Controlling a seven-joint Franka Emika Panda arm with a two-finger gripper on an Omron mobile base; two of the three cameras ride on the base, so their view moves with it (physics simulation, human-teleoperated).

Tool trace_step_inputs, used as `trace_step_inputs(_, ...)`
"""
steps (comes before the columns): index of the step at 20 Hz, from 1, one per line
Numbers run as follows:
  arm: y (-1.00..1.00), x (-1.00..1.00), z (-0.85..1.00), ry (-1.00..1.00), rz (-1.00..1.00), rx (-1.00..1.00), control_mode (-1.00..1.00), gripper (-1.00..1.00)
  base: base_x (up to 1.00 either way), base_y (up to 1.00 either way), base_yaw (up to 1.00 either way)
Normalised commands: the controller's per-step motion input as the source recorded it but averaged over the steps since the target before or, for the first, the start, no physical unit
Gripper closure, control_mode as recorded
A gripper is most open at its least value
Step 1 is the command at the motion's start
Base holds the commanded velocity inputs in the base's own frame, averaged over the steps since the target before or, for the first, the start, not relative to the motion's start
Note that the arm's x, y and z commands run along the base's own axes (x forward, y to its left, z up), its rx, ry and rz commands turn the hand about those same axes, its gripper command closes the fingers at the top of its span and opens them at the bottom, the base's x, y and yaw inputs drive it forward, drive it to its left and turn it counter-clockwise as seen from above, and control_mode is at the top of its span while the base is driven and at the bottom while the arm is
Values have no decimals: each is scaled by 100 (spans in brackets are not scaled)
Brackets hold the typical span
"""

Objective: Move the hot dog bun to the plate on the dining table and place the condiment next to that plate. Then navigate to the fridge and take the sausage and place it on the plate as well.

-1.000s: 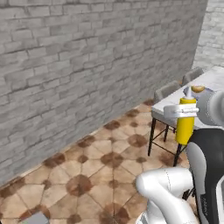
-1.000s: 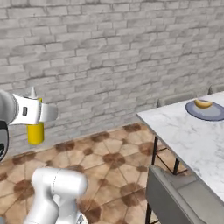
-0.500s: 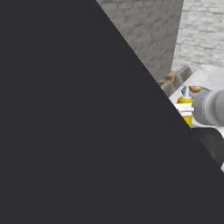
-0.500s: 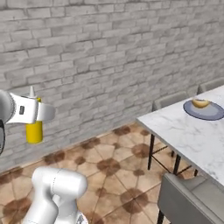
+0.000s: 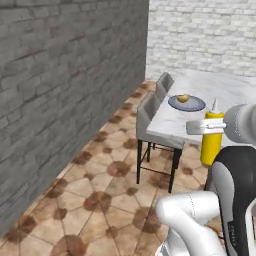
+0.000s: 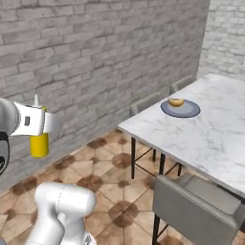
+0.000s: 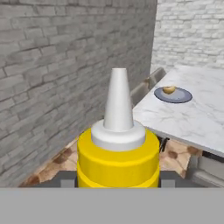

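Condiment (image 7: 118,153) sits upright betw your fingers (image 5: 212,126), clamped round its body, carried in the air over the tiled floor, well short of the surface (image 6: 215,134). Risk, imo: squeeze btl has soft walls, so a jolt while the base drives could let it slip or tilt; setting it down too close could nudge the plate (image 6: 186,111). Plate near the surface's left edge already holds the hot dog bun (image 6: 176,102), nothing else on it.
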Motion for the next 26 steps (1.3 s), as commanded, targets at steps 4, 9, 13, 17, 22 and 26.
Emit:
trace_step_inputs(4, 0, 0, 0, 0, 0, 0, 100, 100, 100, 90, -36)
trace_step_inputs(9, 0, 0, 0, 0, 0, 0, 100, 100, 100, 62, -31)
trace_step_inputs(13, 0, 0, 0, 0, 0, 0, 100, 100, 99, 4, -32)
trace_step_inputs(17, 0, 0, 0, 0, 0, 0, 100, 100, 93, 0, -37)
trace_step_inputs(22, 0, 0, 0, 0, 0, 0, 100, 100, 68, 0, -49)
trace_step_inputs(26, 0, 0, 0, 0, 0, 0, 100, 100, 80, -12, -43)
